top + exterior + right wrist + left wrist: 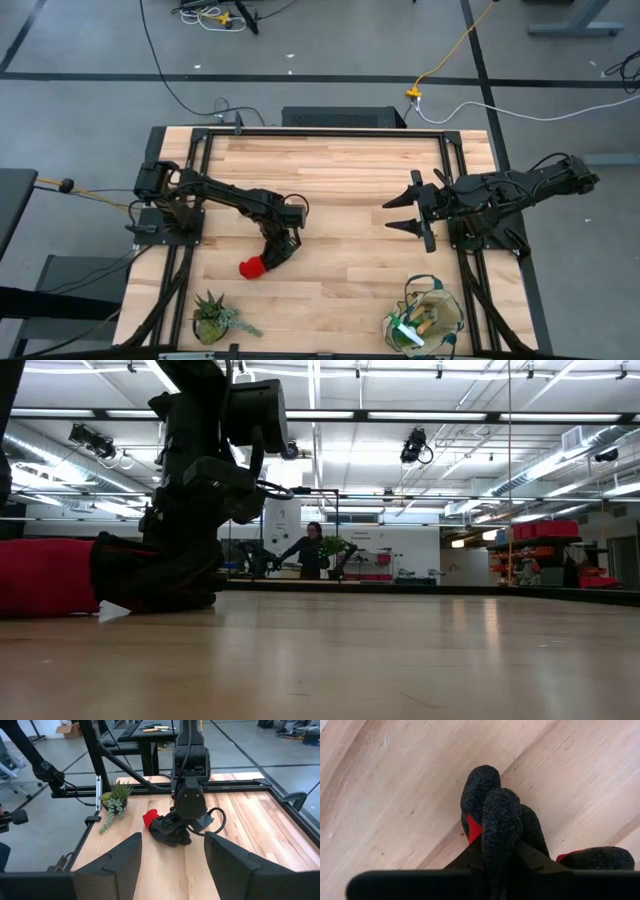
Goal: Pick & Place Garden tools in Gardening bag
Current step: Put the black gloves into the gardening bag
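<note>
Table: light wooden plank tabletop (340, 170) inside a black metal frame; landmark for all places below.
Left arm: dark six-joint arm, reaching from the table's left edge toward the middle-left part of the table, bent down onto the glove pair.
Right arm: dark six-joint arm at the table's right side, lifted above the wood, waiting.
Gardening bag: small beige canvas tote with dark green trim and handles (430, 318), standing at the table's near right corner; wooden-handled tools and a bright green piece visible inside the mouth.
Potted plant: small spiky green plant in a pot (212, 316), at the table's near left corner.
Glove pair: red-and-black rough-textured gloves (252, 267), lying flat on the table's middle-left part; red cuff end sticking out past the gripper, black fingers showing in the left wrist view (492, 815).
Left gripper: two-finger claw (275, 252), down at the table surface, fingers drawn nearly together around the black part of the glove pair.
Right gripper: two-finger claw (405, 215), over the table's right half, fingers spread wide apart, holding nothing.
Person: dark-clothed figure (312, 552), far behind the table in the room.
</note>
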### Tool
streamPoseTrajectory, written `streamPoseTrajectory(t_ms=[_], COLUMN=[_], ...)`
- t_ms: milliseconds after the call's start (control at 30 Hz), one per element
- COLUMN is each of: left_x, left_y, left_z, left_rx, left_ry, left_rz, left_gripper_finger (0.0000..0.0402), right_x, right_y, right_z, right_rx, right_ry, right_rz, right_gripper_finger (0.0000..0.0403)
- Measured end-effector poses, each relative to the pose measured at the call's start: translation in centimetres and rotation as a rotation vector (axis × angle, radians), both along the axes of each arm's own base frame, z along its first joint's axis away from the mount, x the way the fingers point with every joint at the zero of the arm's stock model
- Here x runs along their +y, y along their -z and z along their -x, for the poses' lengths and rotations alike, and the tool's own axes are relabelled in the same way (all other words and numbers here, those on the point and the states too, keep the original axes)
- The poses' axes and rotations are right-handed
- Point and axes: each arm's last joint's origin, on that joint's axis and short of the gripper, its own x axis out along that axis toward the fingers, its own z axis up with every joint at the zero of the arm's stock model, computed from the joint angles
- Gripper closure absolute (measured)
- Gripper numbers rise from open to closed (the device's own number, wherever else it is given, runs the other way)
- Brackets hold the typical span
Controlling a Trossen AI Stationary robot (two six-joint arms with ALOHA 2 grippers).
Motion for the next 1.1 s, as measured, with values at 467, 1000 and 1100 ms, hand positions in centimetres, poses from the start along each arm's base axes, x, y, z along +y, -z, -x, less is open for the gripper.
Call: streamPoseTrajectory(t_ms=[467, 1000, 1100], left_x=[0.0, 0.0, 0.2], left_y=[0.0, -2.7, -4.4], left_z=[0.0, -0.8, -1.9], left_rx=[0.000, -0.076, -0.139], left_ry=[0.001, 0.018, 0.042], left_rz=[0.000, 0.018, 0.007], left_gripper_finger=[0.0372, 0.0383, 0.0383], right_x=[0.0, -0.1, -0.1], right_y=[0.0, -0.1, -0.3], right_z=[0.0, 0.0, -0.1], right_rx=[-0.001, -0.017, -0.032], right_ry=[-0.001, 0.019, 0.024], right_rz=[0.005, 0.026, 0.032], right_gripper_finger=[0.0185, 0.0185, 0.0185])
